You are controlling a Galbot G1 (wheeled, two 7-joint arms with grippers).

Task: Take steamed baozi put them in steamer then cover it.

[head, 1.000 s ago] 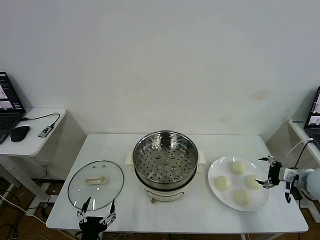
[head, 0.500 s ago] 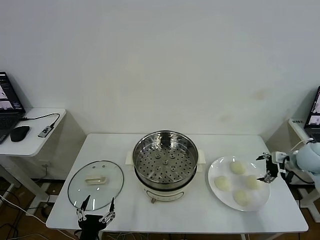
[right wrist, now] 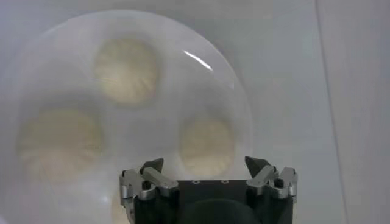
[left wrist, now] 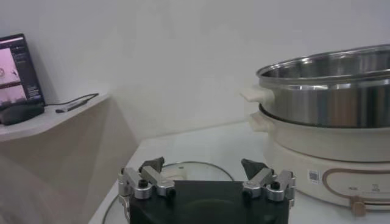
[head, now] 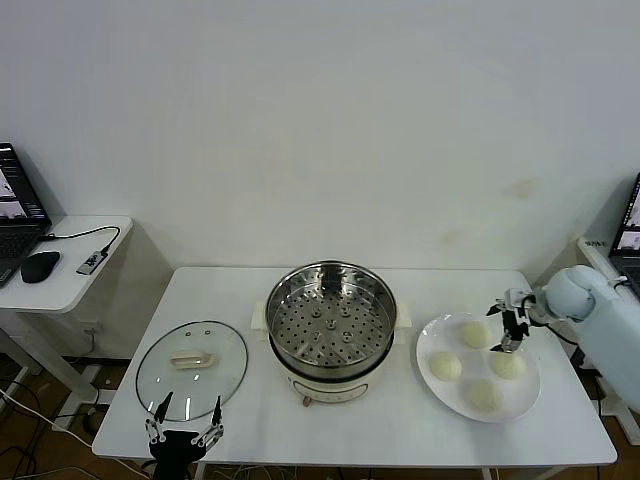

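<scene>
**Four buns on the plate, steamer uncovered**

The steamed baozi point(head: 446, 366) sit, all four, on the white plate point(head: 430, 340) to the right of the steamer point(head: 331, 328), whose perforated tray is bare. The cover point(head: 191, 368) lies flat on the table point(head: 250, 420) to the steamer's left (handle up). The right gripper point(head: 508, 327) hovers over the plate's far-right buns, jaws spread wide and holding nothing. The left gripper point(head: 183, 436) waits near the table's front edge by the cover, likewise spread.

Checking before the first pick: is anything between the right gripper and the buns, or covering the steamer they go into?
Nothing visible. The right gripper hangs open over the baozi on the plate; the steamer is uncovered, its lid lying aside.
</scene>
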